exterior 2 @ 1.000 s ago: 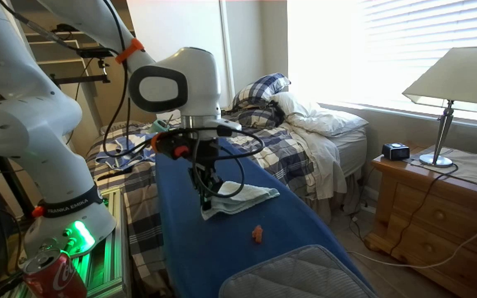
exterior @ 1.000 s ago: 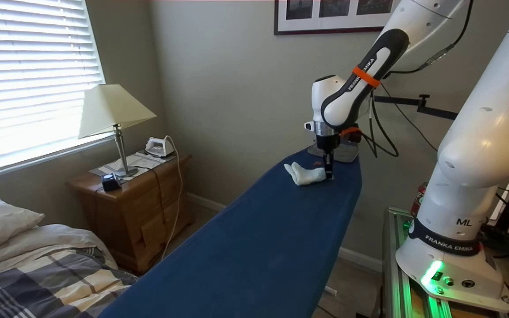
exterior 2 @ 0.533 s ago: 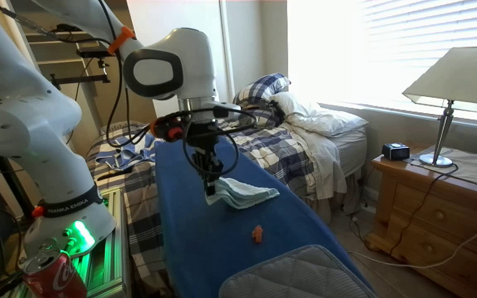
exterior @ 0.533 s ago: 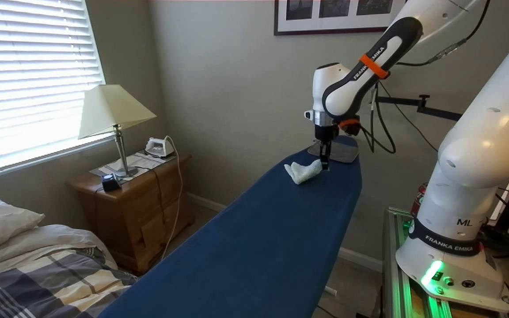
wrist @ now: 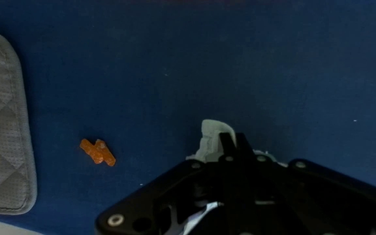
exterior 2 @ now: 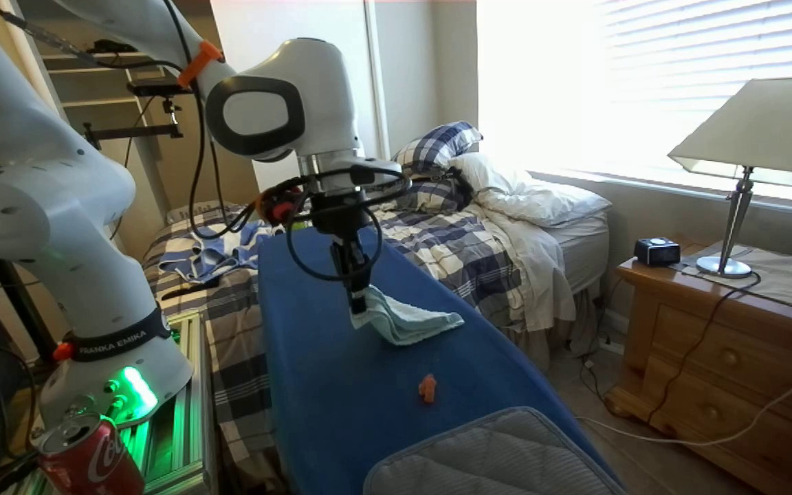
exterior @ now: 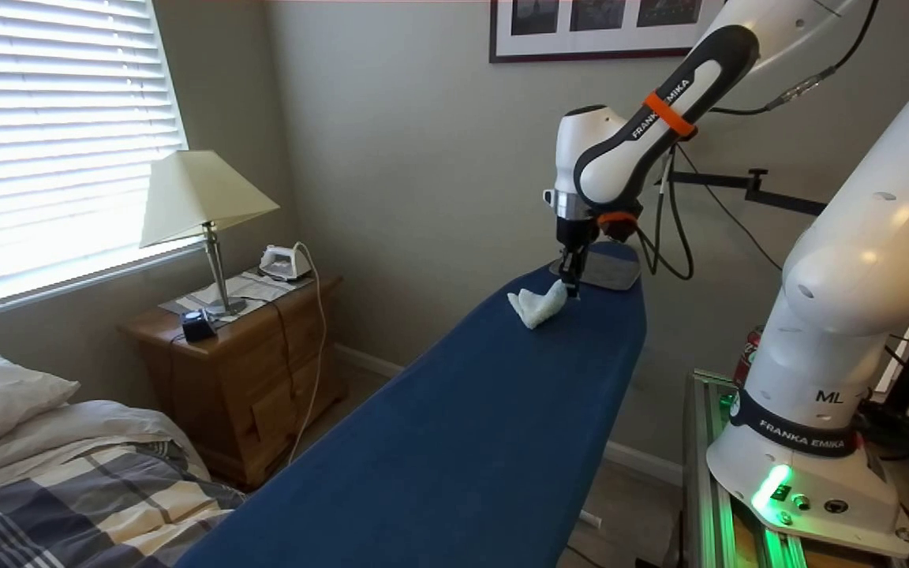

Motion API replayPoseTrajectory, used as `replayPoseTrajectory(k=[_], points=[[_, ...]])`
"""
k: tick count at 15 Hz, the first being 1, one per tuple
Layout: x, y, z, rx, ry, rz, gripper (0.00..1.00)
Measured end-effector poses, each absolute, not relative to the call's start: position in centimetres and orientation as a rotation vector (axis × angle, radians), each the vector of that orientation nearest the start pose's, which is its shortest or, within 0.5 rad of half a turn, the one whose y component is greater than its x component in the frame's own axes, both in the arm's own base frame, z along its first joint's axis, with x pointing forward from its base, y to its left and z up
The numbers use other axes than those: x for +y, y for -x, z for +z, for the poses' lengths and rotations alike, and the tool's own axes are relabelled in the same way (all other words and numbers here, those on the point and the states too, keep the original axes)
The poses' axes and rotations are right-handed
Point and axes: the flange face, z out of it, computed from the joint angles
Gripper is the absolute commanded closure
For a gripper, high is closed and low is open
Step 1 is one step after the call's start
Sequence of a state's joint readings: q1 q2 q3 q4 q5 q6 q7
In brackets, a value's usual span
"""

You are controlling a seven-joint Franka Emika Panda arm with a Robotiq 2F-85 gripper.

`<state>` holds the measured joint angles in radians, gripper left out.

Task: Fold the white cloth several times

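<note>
The white cloth (exterior: 537, 306) lies folded in layers on the blue ironing board (exterior: 439, 442) near its narrow end. In an exterior view it looks pale green-white (exterior 2: 410, 326), with its far corner resting on the board and its near end lifted. My gripper (exterior 2: 358, 306) is shut on that lifted edge, a little above the board, and is slightly tilted. It also shows in an exterior view (exterior: 572, 293). In the wrist view the fingertips (wrist: 234, 137) pinch a thin fold of the cloth (wrist: 210, 137); most of the cloth is hidden behind the gripper.
A small orange object (exterior 2: 427, 389) lies on the board beside the cloth, also in the wrist view (wrist: 98, 152). A grey quilted pad (exterior 2: 492, 457) covers the board's narrow end. A red can (exterior 2: 90, 457) stands by the arm's base. A nightstand (exterior: 226, 394) stands beyond the board.
My gripper has risen from the board with the cloth's edge and moved over toward the rest of the cloth. The held end is lifted and the cloth bends up. The gripper has tilted.
</note>
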<state>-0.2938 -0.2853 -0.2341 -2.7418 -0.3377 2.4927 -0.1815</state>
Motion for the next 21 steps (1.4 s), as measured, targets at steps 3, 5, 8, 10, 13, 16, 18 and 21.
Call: replayPoseTrajectory(k=[3,5,8,10,13,16,18,21], points=[[-18.9,-34.5,31.2,0.178,3.294,-0.058,0.96],[-18.9,-35.0,31.6,0.209,3.298,-0.125,0.97],[-18.9,-35.7,32.0,0.24,3.301,-0.205,0.97],[-19.0,-36.1,32.0,0.26,3.301,-0.23,0.97],[-19.3,-36.6,31.6,0.29,3.301,-0.241,0.97],[-19.7,-37.3,31.0,0.325,3.302,-0.254,0.97],[-19.9,-37.8,30.6,0.338,3.305,-0.255,0.97],[-20.3,-38.4,30.0,0.35,3.314,-0.239,0.97]])
